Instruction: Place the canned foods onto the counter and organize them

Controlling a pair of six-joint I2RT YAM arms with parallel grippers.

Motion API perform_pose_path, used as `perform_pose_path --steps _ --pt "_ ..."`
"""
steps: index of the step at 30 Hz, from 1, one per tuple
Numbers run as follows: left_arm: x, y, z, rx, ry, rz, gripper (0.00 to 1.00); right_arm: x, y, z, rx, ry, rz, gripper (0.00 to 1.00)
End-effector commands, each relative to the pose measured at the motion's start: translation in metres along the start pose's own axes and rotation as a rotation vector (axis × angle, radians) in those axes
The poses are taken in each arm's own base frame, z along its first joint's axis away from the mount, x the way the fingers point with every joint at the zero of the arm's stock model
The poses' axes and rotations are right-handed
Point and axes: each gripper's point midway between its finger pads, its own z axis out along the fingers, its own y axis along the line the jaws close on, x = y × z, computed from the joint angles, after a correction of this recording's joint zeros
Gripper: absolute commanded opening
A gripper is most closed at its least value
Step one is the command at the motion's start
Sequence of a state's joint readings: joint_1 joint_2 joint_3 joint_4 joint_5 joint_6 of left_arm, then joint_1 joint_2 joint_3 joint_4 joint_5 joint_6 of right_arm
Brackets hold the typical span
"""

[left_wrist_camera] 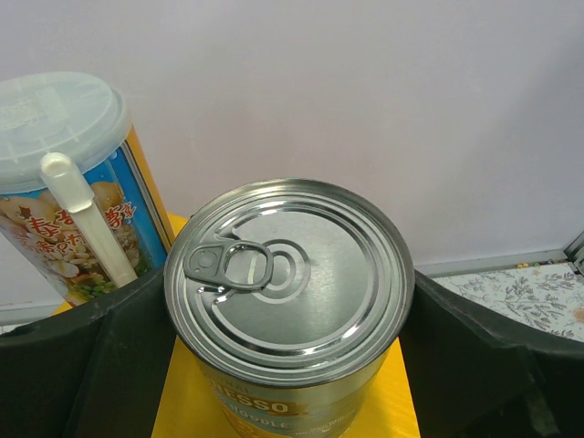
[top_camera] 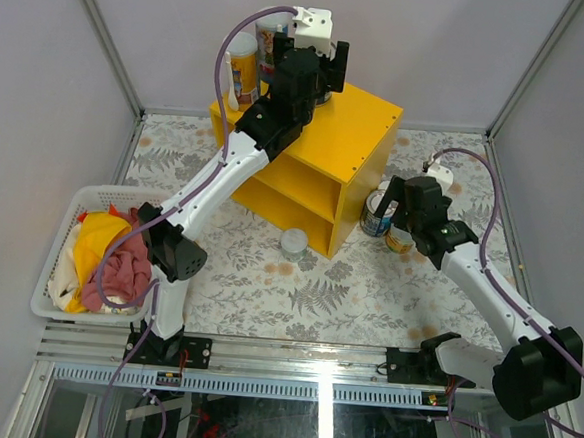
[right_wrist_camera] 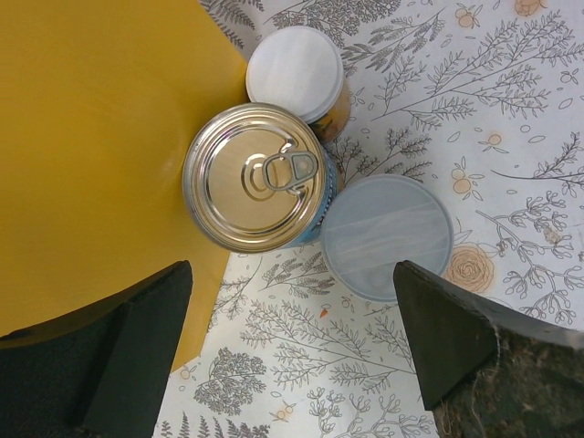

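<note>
Crowding is the danger: the left gripper (left_wrist_camera: 292, 319), closed around the steel pull-tab can (left_wrist_camera: 290, 274) at the far edge of the counter (top_camera: 363, 134), could knock the lidded tube (left_wrist_camera: 64, 182) over when leaving, while the right gripper (right_wrist_camera: 292, 342) hangs wide open above the blue-labelled can (right_wrist_camera: 255, 178) on the table (right_wrist_camera: 511, 109).

Bright yellow counter (top_camera: 364, 124), silvery can (left_wrist_camera: 287, 274) (yellowish label), blue-and-yellow printed tube (left_wrist_camera: 55, 228), white table cover (top_camera: 367, 294) patterned with grey ferns and orange flowers.
</note>
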State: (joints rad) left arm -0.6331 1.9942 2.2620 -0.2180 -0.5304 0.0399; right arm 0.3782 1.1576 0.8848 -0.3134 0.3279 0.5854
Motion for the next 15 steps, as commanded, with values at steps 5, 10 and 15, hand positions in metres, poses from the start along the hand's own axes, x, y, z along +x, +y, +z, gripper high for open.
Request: perform_pose_path --steps 5,10,15 --pt "-0.044 -0.001 -0.008 0.027 -0.128 -0.082 0.81 -0.011 0.009 0.008 -0.038 -0.041 -0.010 1.00" --pt "-0.047 -0.003 -0.012 0.034 -0.132 -0.085 0.86 -0.014 0.011 0.012 -0.040 -0.044 -0.013 1.00" --pt "-0.050 -0.005 -0.016 0.039 -0.134 -0.088 0.88 -0.016 0.014 0.017 -0.046 -0.039 -0.007 1.00"
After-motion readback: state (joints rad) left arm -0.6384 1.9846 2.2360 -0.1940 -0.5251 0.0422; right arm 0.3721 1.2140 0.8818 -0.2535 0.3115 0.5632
